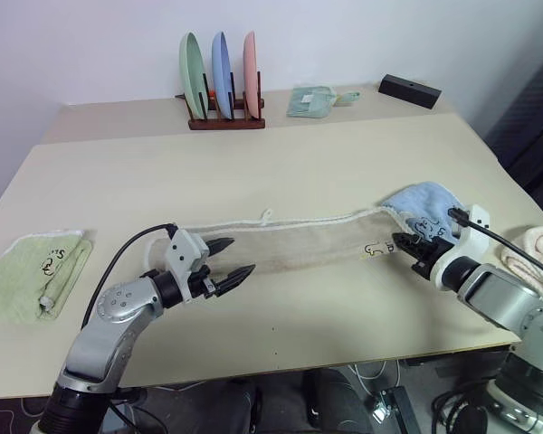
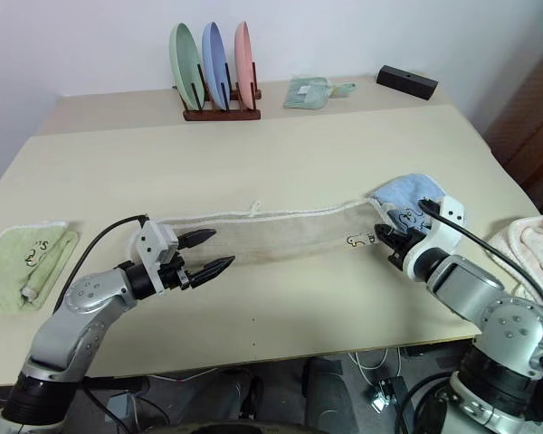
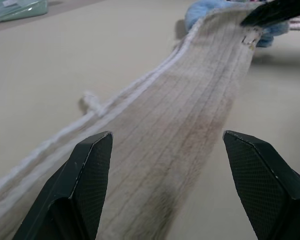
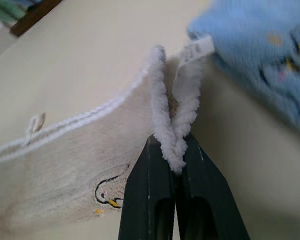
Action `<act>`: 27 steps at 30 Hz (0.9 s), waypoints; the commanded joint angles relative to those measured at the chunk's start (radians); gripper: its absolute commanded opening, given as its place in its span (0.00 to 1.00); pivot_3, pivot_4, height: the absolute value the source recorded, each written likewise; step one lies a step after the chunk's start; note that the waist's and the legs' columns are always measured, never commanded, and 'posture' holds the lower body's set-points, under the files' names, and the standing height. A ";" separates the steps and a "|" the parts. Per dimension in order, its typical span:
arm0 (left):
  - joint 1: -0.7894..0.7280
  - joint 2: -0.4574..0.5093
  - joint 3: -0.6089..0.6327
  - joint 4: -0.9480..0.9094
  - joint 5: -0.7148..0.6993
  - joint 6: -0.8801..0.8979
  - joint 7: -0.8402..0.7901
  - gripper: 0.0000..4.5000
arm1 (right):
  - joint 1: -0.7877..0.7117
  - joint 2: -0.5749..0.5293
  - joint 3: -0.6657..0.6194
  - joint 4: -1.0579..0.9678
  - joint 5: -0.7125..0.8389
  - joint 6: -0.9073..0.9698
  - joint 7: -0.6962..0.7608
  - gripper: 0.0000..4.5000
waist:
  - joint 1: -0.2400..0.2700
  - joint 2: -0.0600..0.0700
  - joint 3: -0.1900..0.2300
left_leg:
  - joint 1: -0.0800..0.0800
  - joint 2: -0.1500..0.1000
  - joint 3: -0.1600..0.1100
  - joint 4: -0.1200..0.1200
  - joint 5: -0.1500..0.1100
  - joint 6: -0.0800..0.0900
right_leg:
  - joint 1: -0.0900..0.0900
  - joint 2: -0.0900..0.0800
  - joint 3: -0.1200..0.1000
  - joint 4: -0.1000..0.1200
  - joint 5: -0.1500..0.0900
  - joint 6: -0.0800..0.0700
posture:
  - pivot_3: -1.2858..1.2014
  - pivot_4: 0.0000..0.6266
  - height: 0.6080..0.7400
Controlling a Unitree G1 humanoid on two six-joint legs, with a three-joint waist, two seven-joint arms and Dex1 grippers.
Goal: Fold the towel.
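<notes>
I see a beige table [image 1: 281, 172] against a white wall. Nearest me, my left gripper [image 1: 224, 264] hovers with its fingers spread wide over the left end of the towel [image 1: 299, 242]. The towel is a long tan terry strip, folded narrow, with white stitched edging, a small loop on its far edge and a dark embroidered mark near its right end. My right gripper [image 4: 174, 150] is clamped on that right end's corner, beside a light blue towel [image 1: 425, 206]. Farther back stands a plate rack [image 1: 224, 116].
</notes>
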 commanded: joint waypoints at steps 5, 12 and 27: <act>0.001 -0.019 0.037 -0.010 0.010 -0.015 0.045 0.80 | -0.112 -0.191 0.439 -0.163 -0.181 -0.166 0.305 0.01 | 0.000 -0.002 0.001 | 0.000 0.000 -0.001 0.000 0.000 -0.001 | 0.000 0.000 -0.001 -0.001 -0.001 0.001 | 0.52 0.24 1.00; 0.012 -0.017 0.050 -0.036 0.007 0.001 0.076 0.80 | -0.231 -0.043 0.725 0.017 -0.361 -0.270 0.378 0.01 | 0.006 -0.003 0.001 | -0.001 0.000 -0.001 0.000 0.002 -0.004 | 0.000 -0.001 -0.001 -0.002 0.000 0.001 | 0.52 0.24 1.00; 0.088 -0.012 0.074 -0.111 0.007 0.043 0.130 0.80 | -0.218 -0.013 0.807 0.015 -0.476 -0.337 0.581 0.29 | 0.004 -0.003 0.001 | -0.002 0.000 -0.001 -0.001 0.002 -0.004 | -0.001 0.000 -0.001 -0.002 0.000 0.001 | 0.52 0.24 1.00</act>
